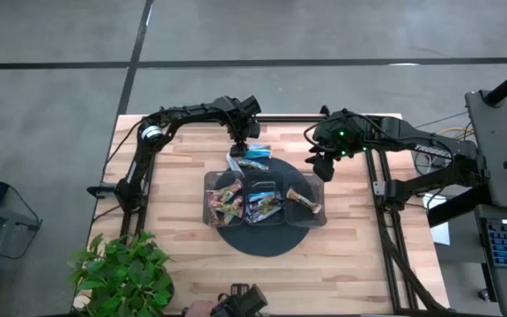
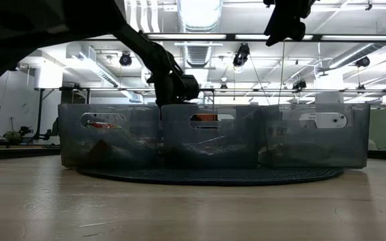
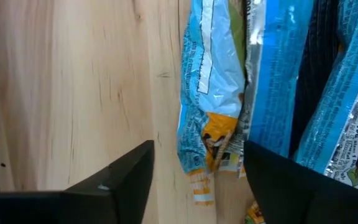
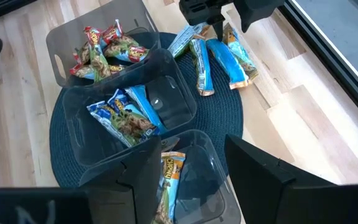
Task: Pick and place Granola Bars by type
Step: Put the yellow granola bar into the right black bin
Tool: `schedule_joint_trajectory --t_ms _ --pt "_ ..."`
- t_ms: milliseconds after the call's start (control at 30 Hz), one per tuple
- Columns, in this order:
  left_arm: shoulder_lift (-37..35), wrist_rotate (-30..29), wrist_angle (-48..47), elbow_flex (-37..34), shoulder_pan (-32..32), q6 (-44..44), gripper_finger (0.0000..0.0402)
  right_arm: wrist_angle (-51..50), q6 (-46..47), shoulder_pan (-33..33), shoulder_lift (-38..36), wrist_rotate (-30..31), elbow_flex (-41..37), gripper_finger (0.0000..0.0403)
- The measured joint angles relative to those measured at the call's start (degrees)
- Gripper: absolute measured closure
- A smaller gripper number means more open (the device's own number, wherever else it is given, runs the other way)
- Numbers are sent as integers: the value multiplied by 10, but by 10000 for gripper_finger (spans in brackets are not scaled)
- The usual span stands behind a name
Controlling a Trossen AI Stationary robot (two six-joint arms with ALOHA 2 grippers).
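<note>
Several light blue granola bars (image 4: pixel 219 62) lie at the far edge of the round mat, partly on the wood. My left gripper (image 1: pixel 243 143) is low over them and open. Its fingers stand on either side of one light blue bar (image 3: pixel 209 118), near that bar's end. My right gripper (image 1: pixel 318 167) hovers open above the right bin, which holds one bar (image 4: pixel 171 175). Reddish-orange bars (image 4: pixel 101 46) fill the left bin. Blue bars (image 4: pixel 124 115) lie in the middle bin.
Three clear grey bins (image 2: pixel 213 134) stand side by side on a dark round mat (image 1: pixel 262 239) at the table's middle. A potted plant (image 1: pixel 126 269) stands at the near left corner. Bare wood lies left and right of the mat.
</note>
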Motion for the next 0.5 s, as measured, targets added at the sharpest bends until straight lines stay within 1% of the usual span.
schedule_joint_trajectory --t_ms 333,500 --pt "0 -4 0 -1 0 -3 312 1 0 0 0 1 0 235" --pt "0 -4 0 -1 0 -3 364 1 0 0 0 1 0 235"
